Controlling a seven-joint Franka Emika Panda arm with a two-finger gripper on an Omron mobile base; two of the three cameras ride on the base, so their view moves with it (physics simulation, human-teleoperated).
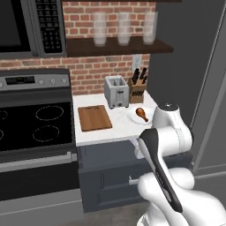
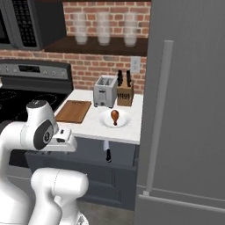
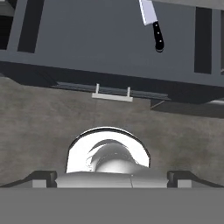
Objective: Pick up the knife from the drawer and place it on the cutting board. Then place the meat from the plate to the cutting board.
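Observation:
The drawer stands pulled out under the counter, its silver bar handle facing me. The knife lies loose inside it near the right end, black handle toward the front; it also shows in the right base view, knife. My gripper hangs open above the floor in front of the drawer, well short of the knife, nothing between its fingers. On the white counter lies the wooden cutting board, bare. To its right the meat rests on the white plate.
A toaster and a knife block stand behind the plate. The stove borders the counter on the left, a tall grey fridge on the right. My own arm hides the drawer's right part in the left base view.

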